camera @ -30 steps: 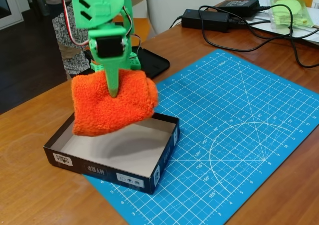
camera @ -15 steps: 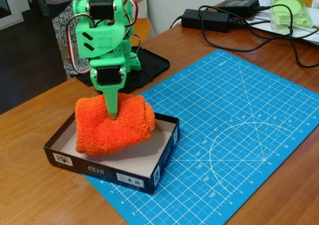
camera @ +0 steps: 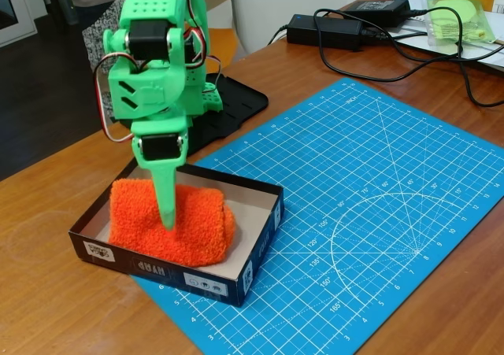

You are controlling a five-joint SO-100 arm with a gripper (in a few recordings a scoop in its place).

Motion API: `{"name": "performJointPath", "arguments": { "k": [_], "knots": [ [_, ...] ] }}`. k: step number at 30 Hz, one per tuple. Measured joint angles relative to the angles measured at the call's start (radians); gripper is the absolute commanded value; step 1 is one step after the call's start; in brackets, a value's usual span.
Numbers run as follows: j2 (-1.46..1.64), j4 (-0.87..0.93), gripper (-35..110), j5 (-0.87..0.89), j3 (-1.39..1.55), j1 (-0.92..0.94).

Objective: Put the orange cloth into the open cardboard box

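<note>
1. The jaws of the green gripper (camera: 168, 217) are seen pressed down into the orange cloth (camera: 169, 231); one finger is visible sunk in the pile, the other is hidden, so it cannot be told for certain whether the cloth is clamped or already let go.
2. The orange cloth is found inside the open cardboard box (camera: 260, 221), lying on the pale brown floor towards the box's left and near side in the fixed view, with bare floor left along the far and right walls.
3. The cloth appears to be resting on the floor of the box rather than hanging, as its underside is flat on the bottom.
4. The box is seen straddling the near-left corner of the blue cutting mat (camera: 378, 213), its left part lying on the wooden table (camera: 47, 292).
5. Further out, a black tray-like base (camera: 236, 103) is noted behind the arm, and black power adapters with cables (camera: 327, 28) and a clear bag of pale green items (camera: 461, 16) are placed at the far right edge of the table.
6. The step in hand is judged to be the set-down: the cloth is lowered into the box, though how far its release has got cannot be told for certain.
7. For the next move, the jaws would need to be spread fully and the arm lifted straight up, so that the fluffy pile is not snagged and dragged out over the wall.
</note>
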Motion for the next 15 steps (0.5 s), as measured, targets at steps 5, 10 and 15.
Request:
{"name": "performJointPath", "arguments": {
  "k": [5,10,15],
  "knots": [
    [0.000,0.199,28,0.023,-0.196,-0.026],
    [0.028,0.388,25,0.014,-0.342,-0.083],
    [0.259,0.360,21,0.012,-0.259,-0.183]
  ]
}}
